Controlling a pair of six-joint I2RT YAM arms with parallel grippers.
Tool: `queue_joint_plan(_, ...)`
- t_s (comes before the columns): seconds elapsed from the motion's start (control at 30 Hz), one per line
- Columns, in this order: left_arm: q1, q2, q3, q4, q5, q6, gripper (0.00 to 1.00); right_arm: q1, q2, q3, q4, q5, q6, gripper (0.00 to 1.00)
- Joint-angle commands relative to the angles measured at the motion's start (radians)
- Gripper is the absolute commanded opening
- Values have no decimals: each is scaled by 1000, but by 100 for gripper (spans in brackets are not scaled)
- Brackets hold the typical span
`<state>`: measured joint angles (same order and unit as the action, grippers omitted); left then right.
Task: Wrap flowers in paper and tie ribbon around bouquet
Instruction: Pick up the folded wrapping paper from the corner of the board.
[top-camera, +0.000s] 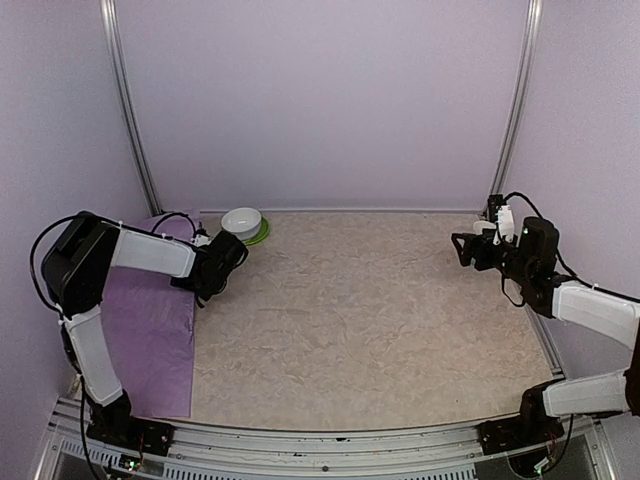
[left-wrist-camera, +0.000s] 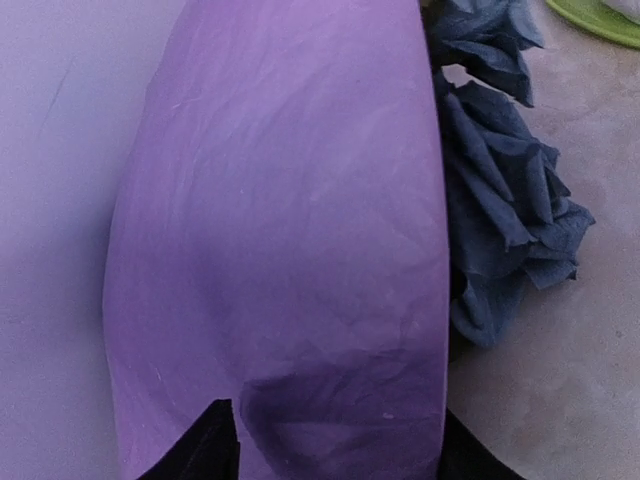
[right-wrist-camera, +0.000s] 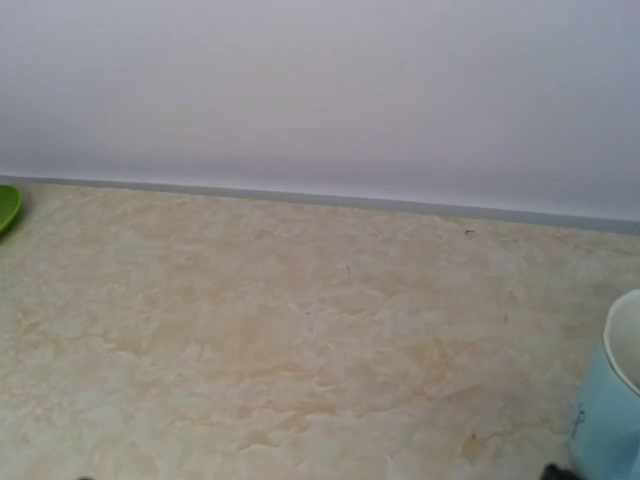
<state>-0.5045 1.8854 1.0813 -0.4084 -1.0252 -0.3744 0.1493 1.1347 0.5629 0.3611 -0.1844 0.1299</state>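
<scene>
At the left edge of the table (top-camera: 380, 320) the lilac paper (top-camera: 150, 340) lies flat toward the arm bases and humps into a loose fold under the left gripper (left-wrist-camera: 335, 440), whose 2 fingers straddle the hump. Whether they pinch it I cannot tell. Just right of the fold a blue hydrangea head (left-wrist-camera: 505, 220) pokes out, so the flowers lie under it. The sheet looks thin, light and easily torn — better held around the bundle's middle than by a loose edge. Further right a white bowl (top-camera: 241, 221) sits on a green plate (top-camera: 262, 235); far right, the right gripper (top-camera: 463, 247) hangs spread wide — holding nothing.
</scene>
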Motion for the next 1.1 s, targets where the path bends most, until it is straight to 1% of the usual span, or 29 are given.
queue_joint_plan(0.0,7,-47,-34,-2,-34,-31,29,12,-29,4,-2,-25,13,94)
queue_joint_plan(0.07,6,-75,-43,-18,-36,-43,4,14,-42,2,-3,-33,17,94)
queue_joint_plan(0.1,1,-96,-44,-28,-37,-49,0,14,-50,1,-4,-37,17,94)
queue_joint_plan(0.2,-26,-184,-43,-49,-33,-52,0,16,-70,8,-11,-48,18,94)
queue_joint_plan(0.27,-48,-275,-28,-63,3,-53,0,16,-76,17,-22,-65,23,94)
queue_joint_plan(0.37,-108,-452,3,-15,129,-5,0,17,-67,54,-57,-165,40,94)
queue_joint_plan(0.4,-140,-500,14,21,182,45,0,18,-60,71,-74,-215,45,93)
queue_joint_plan(0.47,-216,-578,43,85,305,104,0,36,-37,117,-117,-317,47,91)
queue_joint_plan(0.5,-252,-599,63,111,380,111,0,47,-24,142,-145,-356,41,90)
queue_joint_plan(0.57,-310,-610,100,154,524,101,0,113,5,201,-213,-399,7,89)
queue_joint_plan(0.63,-355,-585,136,194,653,73,0,198,40,273,-281,-403,-44,89)
queue_joint_plan(0.73,-392,-532,174,284,832,16,0,315,95,350,-358,-409,-89,88)
queue_joint_plan(0.8,-405,-505,183,359,918,-45,0,376,125,386,-377,-427,-79,88)
queue_joint_plan(0.9,-408,-474,199,448,1025,-84,0,443,150,414,-375,-460,-62,87)
queue_joint_plan(0.93,-409,-465,216,455,1063,-76,0,456,151,418,-372,-466,-60,88)
queue_joint_plan(1.0,-417,-460,243,452,1088,-48,0,460,141,418,-363,-484,-53,90)
queue_joint_plan(1.07,-423,-481,255,460,1134,-24,0,459,114,419,-377,-448,-75,92)
